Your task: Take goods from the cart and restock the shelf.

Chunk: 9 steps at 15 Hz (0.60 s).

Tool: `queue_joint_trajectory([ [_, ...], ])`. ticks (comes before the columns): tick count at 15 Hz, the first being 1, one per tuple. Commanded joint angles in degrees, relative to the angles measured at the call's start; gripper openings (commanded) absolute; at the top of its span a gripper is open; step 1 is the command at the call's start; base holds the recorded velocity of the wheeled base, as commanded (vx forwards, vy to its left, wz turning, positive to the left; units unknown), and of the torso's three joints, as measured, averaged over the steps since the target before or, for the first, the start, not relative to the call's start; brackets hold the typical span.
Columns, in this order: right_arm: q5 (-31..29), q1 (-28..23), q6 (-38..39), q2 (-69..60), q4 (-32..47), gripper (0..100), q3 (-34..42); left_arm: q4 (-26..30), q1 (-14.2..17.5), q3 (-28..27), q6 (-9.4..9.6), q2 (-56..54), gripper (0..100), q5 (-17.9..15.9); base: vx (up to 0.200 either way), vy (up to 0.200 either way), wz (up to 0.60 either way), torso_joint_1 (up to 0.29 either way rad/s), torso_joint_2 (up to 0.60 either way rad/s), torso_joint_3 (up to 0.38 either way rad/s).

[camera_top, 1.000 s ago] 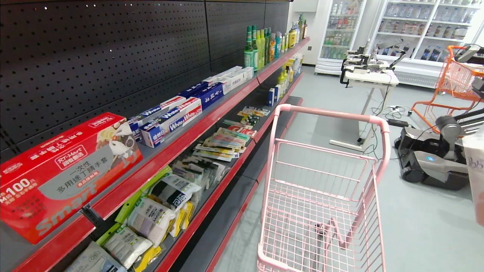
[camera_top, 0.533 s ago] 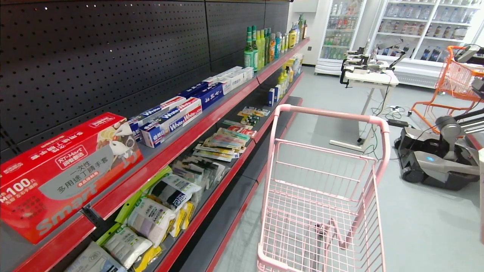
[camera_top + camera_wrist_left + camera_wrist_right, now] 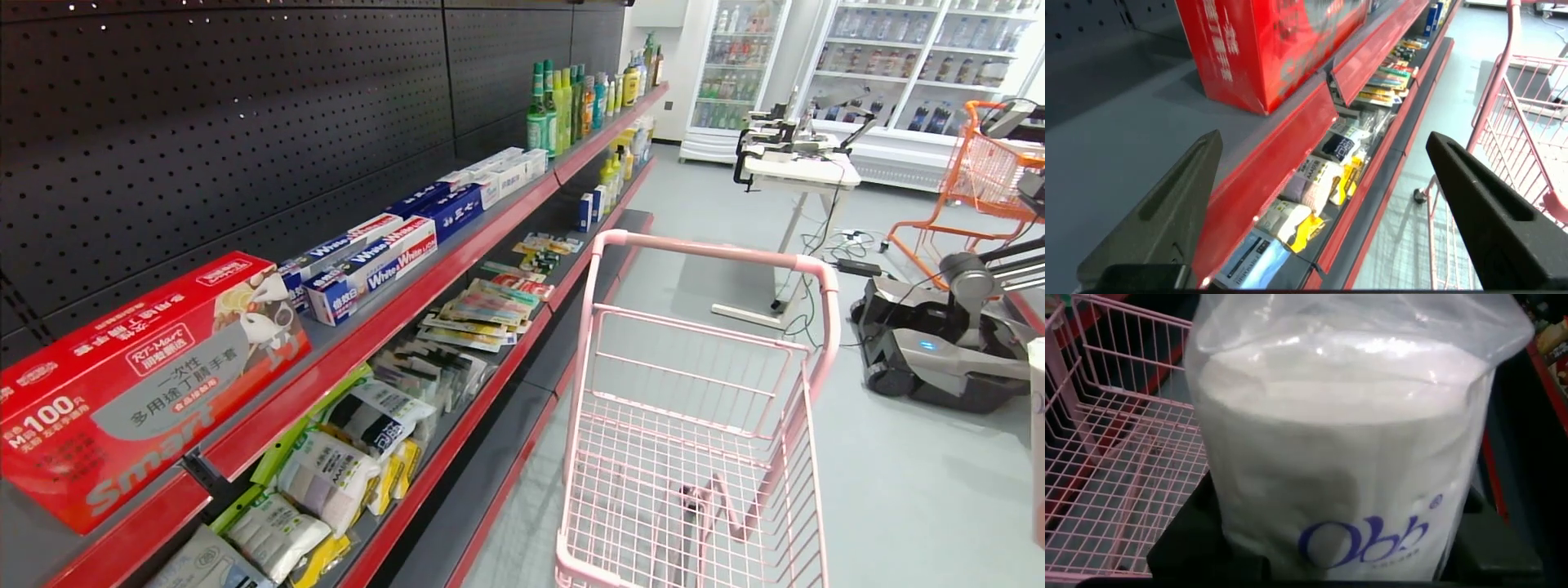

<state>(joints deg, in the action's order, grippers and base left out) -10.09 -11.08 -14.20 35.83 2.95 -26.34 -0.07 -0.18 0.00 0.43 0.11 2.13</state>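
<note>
A pink wire cart [image 3: 710,392] stands in the aisle beside the red-edged shelf [image 3: 392,314]. My right gripper [image 3: 1339,551] is shut on a white pack of paper rolls [image 3: 1347,457] in clear plastic, held beside the cart [image 3: 1110,416]. A sliver of that pack [image 3: 1037,441] shows at the head view's right edge. My left gripper [image 3: 1323,143] is open with nothing between its fingers. It hovers at the top shelf's front edge, near a big red box of disposable gloves [image 3: 1266,49] that stands at the near end of the top shelf [image 3: 147,376].
Toothpaste boxes [image 3: 371,261] and green bottles [image 3: 563,102] line the top shelf. Packets [image 3: 343,465] fill the shelf below. Another robot [image 3: 939,351], a white table [image 3: 804,167] and an orange cart [image 3: 984,171] stand farther down the grey-floored aisle.
The white pack has slid right and down, leaving only a sliver at the head view's right edge. The head camera has shifted slightly; shelf and cart sit a little lower.
</note>
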Motion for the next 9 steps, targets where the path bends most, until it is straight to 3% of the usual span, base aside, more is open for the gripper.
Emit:
queue_joint_trajectory([
  [1, -0.01, 0.18, -0.12, 0.47, 0.04, 0, 0.24, -0.01, 0.01, 0.00, 0.01, -0.02, 100, -0.02, 0.000, 0.000, 0.00, 0.173, -0.40, -0.212],
  [9, -0.01, 1.33, -0.83, 2.05, -0.14, 0, 0.33, -0.01, -0.08, 0.00, -0.08, -0.02, 100, -0.02, 0.000, 0.000, 0.00, 0.178, -0.38, -0.207],
])
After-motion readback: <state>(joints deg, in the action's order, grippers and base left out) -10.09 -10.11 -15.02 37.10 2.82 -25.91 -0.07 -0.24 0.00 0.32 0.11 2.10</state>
